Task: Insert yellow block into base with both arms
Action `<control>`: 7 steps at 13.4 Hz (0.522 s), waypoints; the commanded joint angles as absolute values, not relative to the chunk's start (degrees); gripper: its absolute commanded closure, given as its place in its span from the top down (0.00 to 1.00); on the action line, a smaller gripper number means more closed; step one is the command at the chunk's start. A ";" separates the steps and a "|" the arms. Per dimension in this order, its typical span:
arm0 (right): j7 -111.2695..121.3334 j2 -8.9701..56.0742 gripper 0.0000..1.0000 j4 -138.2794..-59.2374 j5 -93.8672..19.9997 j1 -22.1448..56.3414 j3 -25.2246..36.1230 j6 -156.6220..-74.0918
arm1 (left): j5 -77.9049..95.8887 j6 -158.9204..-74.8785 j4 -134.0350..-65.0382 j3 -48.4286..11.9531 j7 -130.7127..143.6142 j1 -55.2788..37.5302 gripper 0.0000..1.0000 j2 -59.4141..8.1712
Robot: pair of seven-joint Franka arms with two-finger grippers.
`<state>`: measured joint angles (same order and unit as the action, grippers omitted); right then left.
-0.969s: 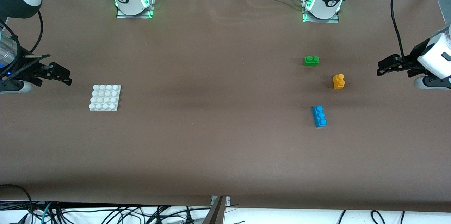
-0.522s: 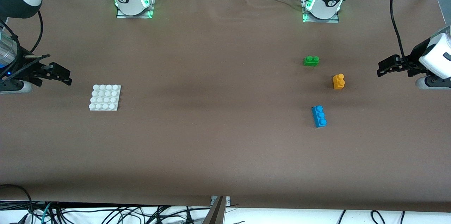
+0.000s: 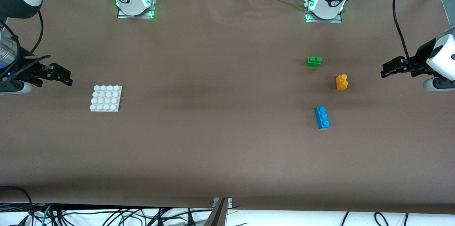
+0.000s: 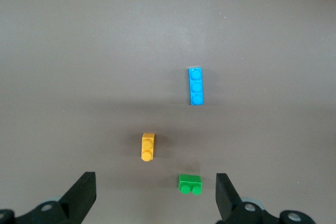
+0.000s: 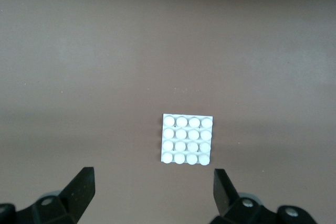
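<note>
Landmark: yellow block (image 3: 341, 82), lying loose on the brown table (image 3: 213, 148), untouched.

- Blue brick (image 3: 322, 117): three studs, nearer to the front camera than the yellow block, close beside it.
- Yellow block: two studs up, free to be gripped from above; apart from both neighbours.
- Green brick (image 3: 314, 61): two studs, farther from the camera than the yellow block, near it.
- Base (image 3: 106, 98): white studded plate, well apart from the yellow block, toward the right arm's end; nothing seated on it.
- Left gripper (image 3: 388, 69): raised at its own table end, seemingly short of the yellow block; fingers spread wide, empty, likely poised to fetch it.
- Right gripper (image 3: 62, 75): aloft near the base, fingers apart, empty; probably placed to steady the plate.
</note>
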<state>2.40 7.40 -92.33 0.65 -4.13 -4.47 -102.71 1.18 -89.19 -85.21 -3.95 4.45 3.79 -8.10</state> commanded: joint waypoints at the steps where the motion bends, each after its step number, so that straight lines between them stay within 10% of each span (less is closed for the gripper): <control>1: 1.93 7.12 1.00 -92.20 0.88 -4.04 -4.48 -102.13 | 1.32 -88.15 -83.32 -3.96 2.37 4.31 1.00 -8.96; 7: 1.93 7.12 1.00 -92.20 0.88 -4.13 -4.48 -102.13 | 1.32 -88.07 -83.32 -3.96 3.08 4.75 1.00 -10.37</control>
<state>2.40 7.40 -92.33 0.65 -4.13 -4.47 -102.71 1.18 -89.15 -85.21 -3.86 4.03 4.28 -9.10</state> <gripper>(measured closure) 0.000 0.000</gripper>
